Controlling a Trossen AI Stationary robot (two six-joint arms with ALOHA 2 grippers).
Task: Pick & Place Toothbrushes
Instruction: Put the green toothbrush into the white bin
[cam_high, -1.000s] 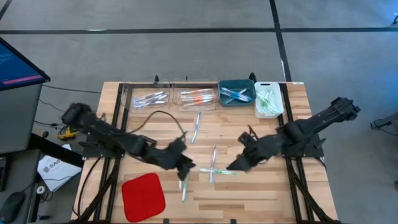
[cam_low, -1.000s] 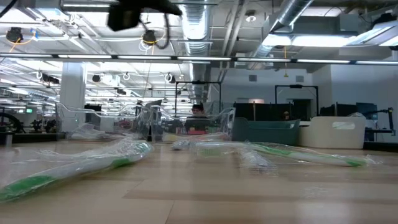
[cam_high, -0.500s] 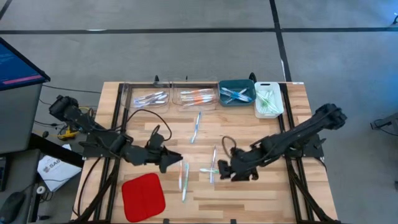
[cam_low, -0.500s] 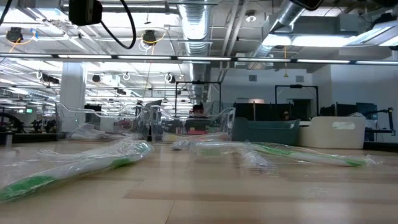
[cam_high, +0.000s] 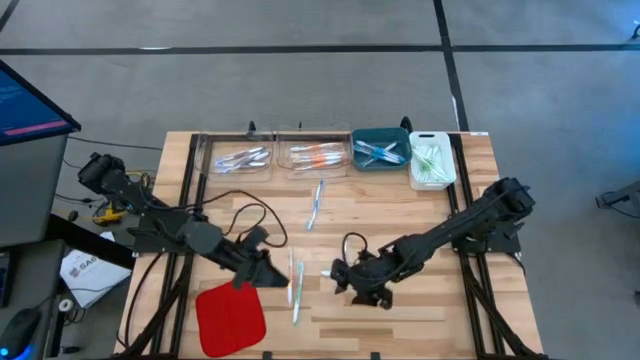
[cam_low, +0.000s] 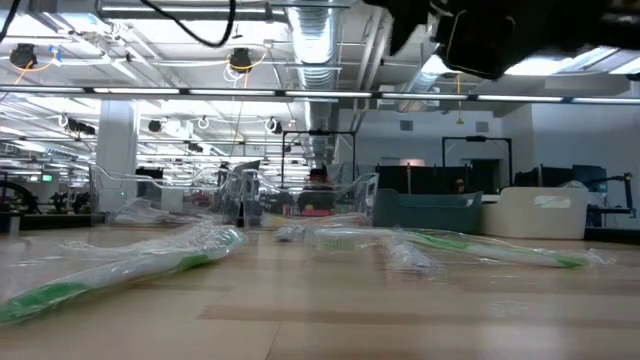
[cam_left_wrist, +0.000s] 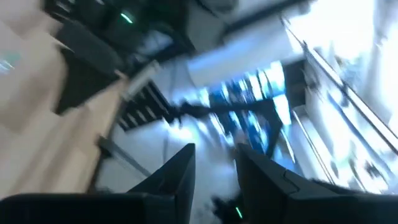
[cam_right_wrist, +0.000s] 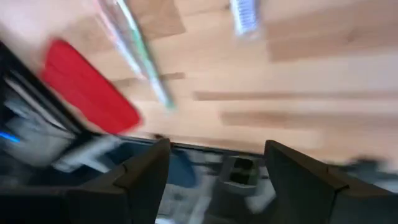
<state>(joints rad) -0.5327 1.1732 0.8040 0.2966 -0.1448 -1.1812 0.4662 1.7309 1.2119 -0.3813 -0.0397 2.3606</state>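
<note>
Wrapped toothbrushes lie flat on the wooden table: a blue one (cam_high: 315, 203), a green one (cam_high: 296, 285) and a tip (cam_high: 326, 272) showing beside my right gripper. In the low view two green ones (cam_low: 120, 265) (cam_low: 470, 247) lie in crinkled wrappers. My right gripper (cam_high: 340, 278) hangs open over the table's middle, slanting down; its wrist view shows the green toothbrush (cam_right_wrist: 140, 56) and the red pad (cam_right_wrist: 87, 93) ahead. My left gripper (cam_high: 268, 270) is above the red pad's (cam_high: 230, 315) far right corner, pointing level, its fingers (cam_left_wrist: 180, 174) a narrow gap apart with nothing between.
Along the far edge stand two clear bins (cam_high: 240, 158) (cam_high: 315, 155), a teal bin (cam_high: 380, 148) and a white bin (cam_high: 431, 160), each holding toothbrushes. A cable loops above the left arm (cam_high: 250, 215). Bare wood lies at the near right (cam_high: 420, 320).
My right gripper has come down and toward the table's left, rolling as it went, and now covers the toothbrushes in the middle. My left gripper has drawn back from the green toothbrush toward the table's left and risen, tipping up to level. The toothbrushes lie where they were.
</note>
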